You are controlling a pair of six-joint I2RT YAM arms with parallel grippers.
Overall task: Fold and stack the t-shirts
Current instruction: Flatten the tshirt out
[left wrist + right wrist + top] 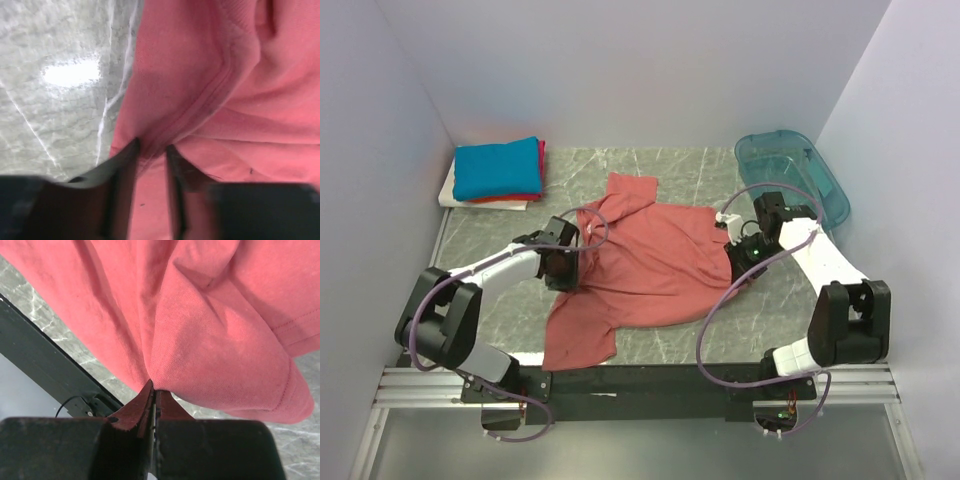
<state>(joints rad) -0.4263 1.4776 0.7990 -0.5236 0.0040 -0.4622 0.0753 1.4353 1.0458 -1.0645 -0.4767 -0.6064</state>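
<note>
Now right fingers (142, 406) are gripping the salmon-pink t-shirt (650, 265); left fingers (126, 161) are standing half open around its fold.

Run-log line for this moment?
pink t-shirt unfolded | left gripper astride its edge, grip unclear | right gripper shut on it | folded stack far-left

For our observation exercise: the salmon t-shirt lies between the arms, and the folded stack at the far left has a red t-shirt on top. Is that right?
Not quite. The top external view shows a bright blue t-shirt on top; the red t-shirt lies under it. The salmon t-shirt is placed as stated.
</note>
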